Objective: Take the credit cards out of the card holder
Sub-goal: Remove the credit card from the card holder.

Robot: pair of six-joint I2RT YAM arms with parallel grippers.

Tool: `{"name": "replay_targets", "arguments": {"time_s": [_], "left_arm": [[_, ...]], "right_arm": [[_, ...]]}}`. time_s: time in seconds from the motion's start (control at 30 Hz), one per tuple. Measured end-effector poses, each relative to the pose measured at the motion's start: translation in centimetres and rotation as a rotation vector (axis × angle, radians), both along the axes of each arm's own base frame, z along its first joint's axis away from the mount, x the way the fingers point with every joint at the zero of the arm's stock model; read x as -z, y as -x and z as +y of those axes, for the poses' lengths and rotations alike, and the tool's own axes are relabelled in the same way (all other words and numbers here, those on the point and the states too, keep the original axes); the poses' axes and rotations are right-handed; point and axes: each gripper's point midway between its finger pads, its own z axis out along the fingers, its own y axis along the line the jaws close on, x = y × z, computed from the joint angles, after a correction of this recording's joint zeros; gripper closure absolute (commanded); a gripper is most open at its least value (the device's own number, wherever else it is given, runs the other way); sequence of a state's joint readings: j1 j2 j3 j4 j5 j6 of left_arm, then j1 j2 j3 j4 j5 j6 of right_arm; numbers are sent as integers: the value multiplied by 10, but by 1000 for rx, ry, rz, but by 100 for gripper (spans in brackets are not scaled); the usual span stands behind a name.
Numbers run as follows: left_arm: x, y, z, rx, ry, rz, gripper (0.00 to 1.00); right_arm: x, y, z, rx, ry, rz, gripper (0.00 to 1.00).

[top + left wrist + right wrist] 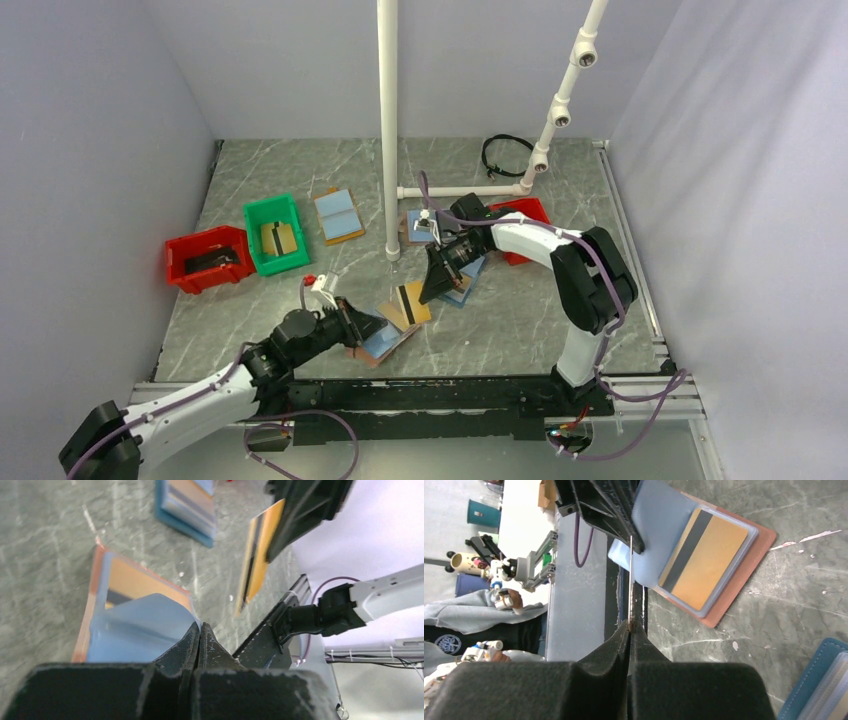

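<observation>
With the tan-rimmed blue bifold card holder (744, 565) clamped by the left gripper (198, 628), the gold striped plastic card (263, 555) pinched by the right gripper (630, 625) could be dropped should that thin edge hold slip.

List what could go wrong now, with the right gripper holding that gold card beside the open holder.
1. The right gripper pinches the gold card by one end only; it could pivot or slip out.
2. The left gripper pins only the thin blue flap of the card holder; the flap may slip free and fold over the second gold card inside.
3. Both grippers sit close, so reaching in risks a bump.
</observation>
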State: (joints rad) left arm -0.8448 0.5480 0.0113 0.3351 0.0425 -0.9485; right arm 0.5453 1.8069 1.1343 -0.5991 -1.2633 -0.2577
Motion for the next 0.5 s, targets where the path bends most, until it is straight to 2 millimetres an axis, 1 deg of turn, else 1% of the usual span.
{"name": "replay_targets", "arguments": {"time_s": [0.17, 0.3, 0.4, 0.5], "left_arm": [[25, 0, 3, -22, -63, 85, 100], [48, 2, 6, -40, -117, 172, 100], [59, 3, 9, -61, -137, 219, 100], [64, 2, 12, -84, -142, 254, 100]], "right_arm": [[-1, -2, -6, -11, 0, -35, 100], [3, -1, -10, -17, 15, -51, 100], [4, 0, -12, -20, 23, -54, 100], [5, 0, -13, -24, 33, -65, 100]]}}
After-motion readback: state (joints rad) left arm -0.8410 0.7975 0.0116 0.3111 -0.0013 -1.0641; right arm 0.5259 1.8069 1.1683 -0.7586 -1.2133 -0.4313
